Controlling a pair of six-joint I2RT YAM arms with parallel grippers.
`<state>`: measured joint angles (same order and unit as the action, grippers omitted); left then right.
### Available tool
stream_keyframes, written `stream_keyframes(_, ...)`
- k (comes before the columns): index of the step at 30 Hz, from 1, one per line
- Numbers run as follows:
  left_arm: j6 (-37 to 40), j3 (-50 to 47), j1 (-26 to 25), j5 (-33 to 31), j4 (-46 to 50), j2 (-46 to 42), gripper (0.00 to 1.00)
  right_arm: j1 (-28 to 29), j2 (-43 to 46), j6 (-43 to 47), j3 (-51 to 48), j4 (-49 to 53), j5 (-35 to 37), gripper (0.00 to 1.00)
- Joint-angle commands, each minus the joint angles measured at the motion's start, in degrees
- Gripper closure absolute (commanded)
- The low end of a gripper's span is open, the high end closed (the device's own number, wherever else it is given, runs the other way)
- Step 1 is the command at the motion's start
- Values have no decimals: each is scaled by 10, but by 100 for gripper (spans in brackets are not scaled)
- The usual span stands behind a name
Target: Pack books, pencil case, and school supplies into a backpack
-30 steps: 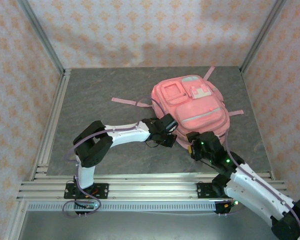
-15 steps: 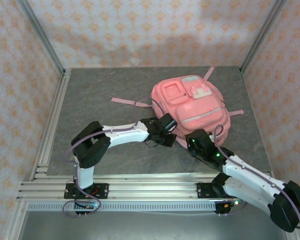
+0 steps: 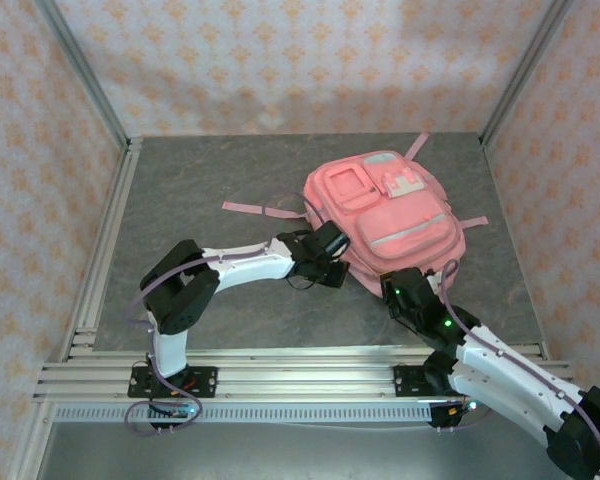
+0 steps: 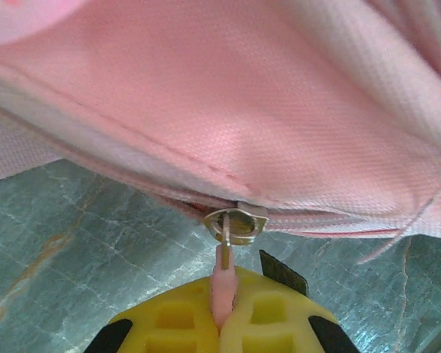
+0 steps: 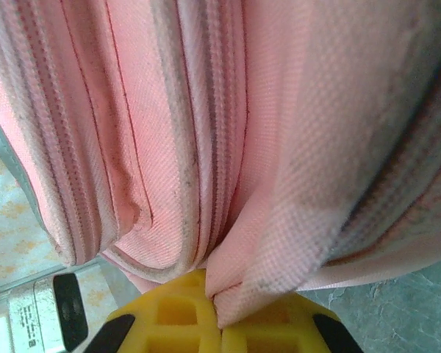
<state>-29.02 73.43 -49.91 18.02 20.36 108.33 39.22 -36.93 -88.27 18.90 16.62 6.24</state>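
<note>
Backpack (image 3: 390, 215) inside hidden, zipper pull (image 4: 222, 283) pinched in left jaws

Robotics test cell: peach floral-print wallpaper panels (image 3: 280, 60) form three walls around a grey stone-look tabletop (image 3: 200, 190), framed by bare aluminium posts (image 3: 80, 70) running in from upper left and upper right. Across the bottom of the frame, slotted aluminium rails (image 3: 300, 378) carry the bolted bases of two white-and-black robot arms (image 3: 250, 265). A pink backpack (image 3: 390, 215) lies right of centre.
</note>
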Motion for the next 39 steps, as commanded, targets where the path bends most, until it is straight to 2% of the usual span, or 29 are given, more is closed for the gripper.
stream_keyframes(1,0,-1,20,-28,29,-20,100,-4,-1,29,-3,45,42,100)
stream_keyframes(10,-2,20,37,-32,39,-7,100,-4,5,62,9,60,34,100)
stream_keyframes(39,-34,68,100,-62,64,44,100,-6,13,78,3,58,32,100)
